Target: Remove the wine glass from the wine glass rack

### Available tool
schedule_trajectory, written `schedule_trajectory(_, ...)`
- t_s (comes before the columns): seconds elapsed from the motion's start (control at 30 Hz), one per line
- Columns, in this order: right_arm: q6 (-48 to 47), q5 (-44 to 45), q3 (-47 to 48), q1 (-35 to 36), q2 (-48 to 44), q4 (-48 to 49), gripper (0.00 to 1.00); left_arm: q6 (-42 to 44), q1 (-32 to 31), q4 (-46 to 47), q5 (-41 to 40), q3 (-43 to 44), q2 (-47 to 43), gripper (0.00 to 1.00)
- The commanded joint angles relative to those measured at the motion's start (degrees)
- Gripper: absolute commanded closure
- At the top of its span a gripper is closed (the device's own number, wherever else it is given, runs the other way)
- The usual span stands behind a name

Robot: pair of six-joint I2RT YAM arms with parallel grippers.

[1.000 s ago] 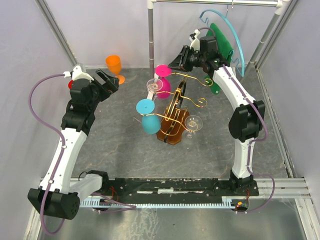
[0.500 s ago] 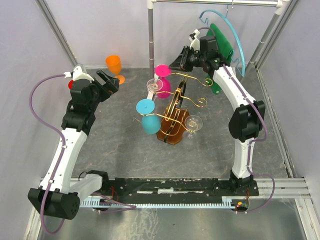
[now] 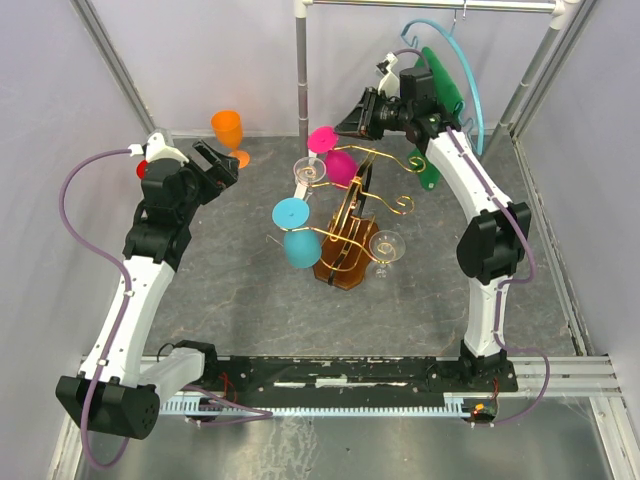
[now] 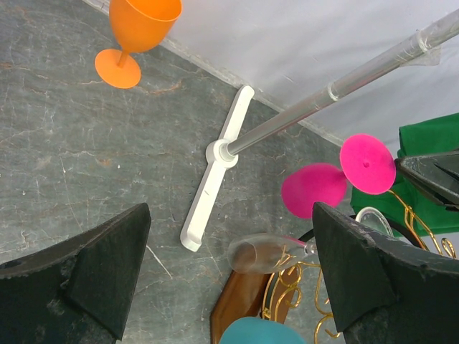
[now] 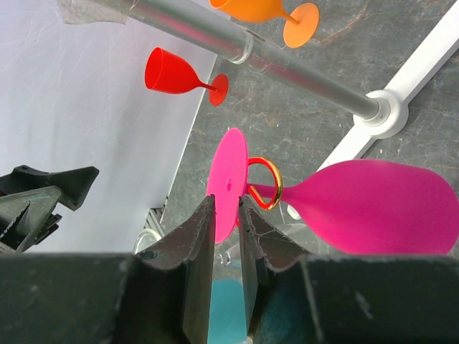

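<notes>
Pink wine glass (image 5: 373, 208): foot rim visible between the right tool's still parted fingers; left tool (image 4: 231, 211) gapes wide.

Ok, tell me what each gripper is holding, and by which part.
The right gripper holds nothing yet; its fingers are still parted around the edge of the pink wine glass's round foot. The left gripper is open, holding nothing.

Plain pale lilac walls (image 3: 200, 60) are enclosing a dark grey, stone-patterned table (image 3: 250, 300) on its left, far and right sides. A grey metal clothes rail (image 3: 301, 80) is standing near the far edge, its white foot (image 4: 215, 172) resting flat on the table. Soft light is falling evenly across everything.
</notes>
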Motion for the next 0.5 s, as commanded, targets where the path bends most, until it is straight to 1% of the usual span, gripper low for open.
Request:
schedule_trajectory(0.0, -0.4, -2.1, 2.1, 0.4, -0.1, 1.5, 0.73, 0.2, -0.1, 1.4, 0.9, -0.2, -0.2, 0.00)
schedule_trajectory(0.47, -0.3, -3.5, 3.4, 1.3, 1.9, 0.8, 0.72, 0.2, -0.1, 1.5, 0.9, -0.4, -0.3, 0.00)
